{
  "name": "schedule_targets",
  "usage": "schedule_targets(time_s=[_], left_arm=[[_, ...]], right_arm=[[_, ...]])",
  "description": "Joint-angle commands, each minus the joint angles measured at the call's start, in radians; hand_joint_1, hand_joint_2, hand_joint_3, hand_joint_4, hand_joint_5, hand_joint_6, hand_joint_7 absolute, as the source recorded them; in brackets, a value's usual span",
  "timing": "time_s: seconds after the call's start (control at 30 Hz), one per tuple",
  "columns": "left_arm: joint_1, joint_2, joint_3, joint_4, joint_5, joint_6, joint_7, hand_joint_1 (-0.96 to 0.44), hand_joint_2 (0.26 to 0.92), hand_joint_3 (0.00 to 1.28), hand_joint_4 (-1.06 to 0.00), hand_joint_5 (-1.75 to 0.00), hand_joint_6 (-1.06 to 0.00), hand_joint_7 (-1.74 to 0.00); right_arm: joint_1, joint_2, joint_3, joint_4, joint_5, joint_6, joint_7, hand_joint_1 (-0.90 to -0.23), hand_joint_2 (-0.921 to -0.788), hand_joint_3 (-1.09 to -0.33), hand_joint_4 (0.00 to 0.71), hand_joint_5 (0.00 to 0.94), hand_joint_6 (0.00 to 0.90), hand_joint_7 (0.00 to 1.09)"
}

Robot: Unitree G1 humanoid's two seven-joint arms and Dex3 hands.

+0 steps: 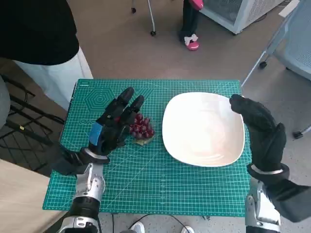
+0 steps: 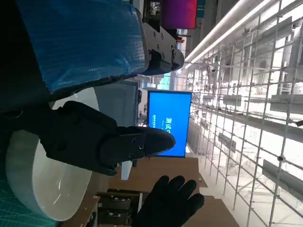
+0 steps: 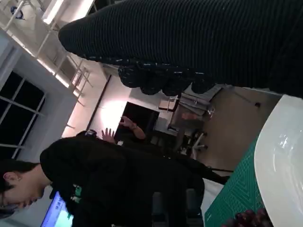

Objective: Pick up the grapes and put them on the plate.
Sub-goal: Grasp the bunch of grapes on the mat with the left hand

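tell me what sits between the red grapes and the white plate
Nothing: in the head view only a bare strip of green cutting mat separates the bunch of red grapes from the white square-ish plate. The left hand is at the grapes' other side.

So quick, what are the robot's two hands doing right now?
Left hand: open, fingers spread beside the grapes, not holding them.
Right hand: holding nothing, at the plate edge; open or closed cannot be told.
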Motion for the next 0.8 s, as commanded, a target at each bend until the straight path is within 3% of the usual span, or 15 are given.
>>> schedule_targets(time_s=[0.03, 0.2, 0.33, 0.43, 0.53, 0.63, 0.8], left_arm=[[0.012, 0.002, 0.004, -0.009, -0.005, 0.009, -0.003, -0.62, 0.921, 0.44, -0.22, 0.0, -0.35, 0.0], [0.011, 0.01, 0.006, -0.006, 0.004, -0.006, -0.001, -0.62, 0.921, 0.44, -0.22, 0.0, -0.35, 0.0], [-0.006, 0.051, -0.001, 0.0, 0.07, -0.068, 0.037, -0.59, 0.921, 0.32, -0.21, 0.0, -0.34, 0.0], [-0.021, 0.122, -0.033, 0.007, 0.244, -0.178, 0.143, -0.55, 0.916, 0.17, -0.18, 0.0, -0.3, 0.0], [-0.022, 0.227, -0.087, -0.047, 0.526, -0.24, 0.318, -0.54, 0.891, 0.06, -0.09, 0.0, -0.2, 0.0], [-0.02, 0.316, -0.14, -0.142, 0.754, -0.18, 0.439, -0.54, 0.851, 0.02, -0.03, 0.0, -0.11, 0.0], [-0.038, 0.379, -0.211, -0.253, 0.954, -0.005, 0.506, -0.45, 0.754, 0.01, 0.0, 0.0, -0.05, 0.0]], right_arm=[[0.019, 0.001, -0.004, 0.015, -0.002, 0.006, -0.003, -0.616, -0.921, -0.849, 0.429, 0.001, 0.13, 0.27], [0.019, 0.001, -0.004, 0.013, -0.001, 0.009, -0.002, -0.616, -0.921, -0.849, 0.429, 0.001, 0.13, 0.27], [0.019, 0.001, -0.003, 0.01, 0.001, 0.012, -0.002, -0.615, -0.921, -0.85, 0.428, 0.001, 0.129, 0.27], [0.021, 0.001, -0.003, 0.009, 0.003, 0.012, -0.001, -0.615, -0.921, -0.85, 0.429, 0.001, 0.13, 0.27], [0.02, 0.001, -0.003, 0.01, 0.003, 0.012, -0.001, -0.615, -0.921, -0.849, 0.429, 0.001, 0.13, 0.27], [0.019, 0.001, -0.003, 0.01, 0.001, 0.013, -0.002, -0.617, -0.921, -0.849, 0.429, 0.001, 0.13, 0.27], [0.018, 0.001, -0.001, 0.01, 0.0, 0.014, -0.003, -0.621, -0.921, -0.847, 0.43, 0.001, 0.131, 0.27]])
